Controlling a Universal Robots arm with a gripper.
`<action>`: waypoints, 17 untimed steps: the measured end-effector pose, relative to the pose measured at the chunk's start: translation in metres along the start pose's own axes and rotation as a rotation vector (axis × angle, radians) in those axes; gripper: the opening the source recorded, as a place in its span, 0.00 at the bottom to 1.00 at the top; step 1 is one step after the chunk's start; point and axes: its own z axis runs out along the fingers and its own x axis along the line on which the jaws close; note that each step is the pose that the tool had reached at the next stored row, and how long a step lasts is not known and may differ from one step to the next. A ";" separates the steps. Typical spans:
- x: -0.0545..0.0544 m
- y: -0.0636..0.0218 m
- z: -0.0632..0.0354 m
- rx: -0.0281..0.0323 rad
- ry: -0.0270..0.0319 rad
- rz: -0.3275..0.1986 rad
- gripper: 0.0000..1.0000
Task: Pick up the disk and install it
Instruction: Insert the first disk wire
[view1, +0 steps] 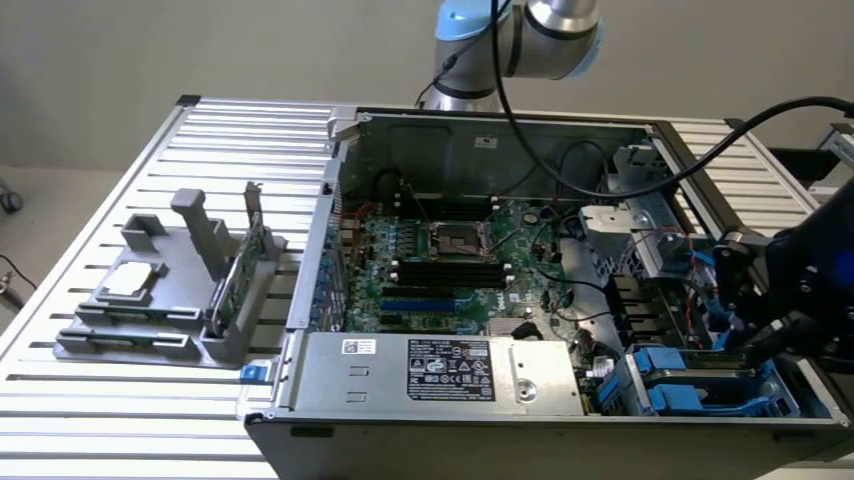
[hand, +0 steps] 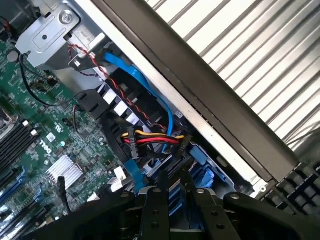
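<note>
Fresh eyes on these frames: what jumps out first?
The open computer case lies on the slatted metal table, its green motherboard exposed. At the exterior view's right, the dark pincer hangs close to the bright blue carriers in the case's near corner. On the exterior view's left stands a grey fixture with an upright card.

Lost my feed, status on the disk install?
Pincer low at the drive bay. Blue-framed disk right under it. Power cable bundle and blue data cable close alongside.
</note>
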 end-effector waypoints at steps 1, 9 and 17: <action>0.000 -0.0001 0.0008 -0.0001 -0.0016 0.017 0.25; 0.000 -0.0008 0.0066 -0.0008 -0.0139 0.154 0.25; 0.000 -0.0011 0.0073 -0.0050 -0.0051 0.238 0.25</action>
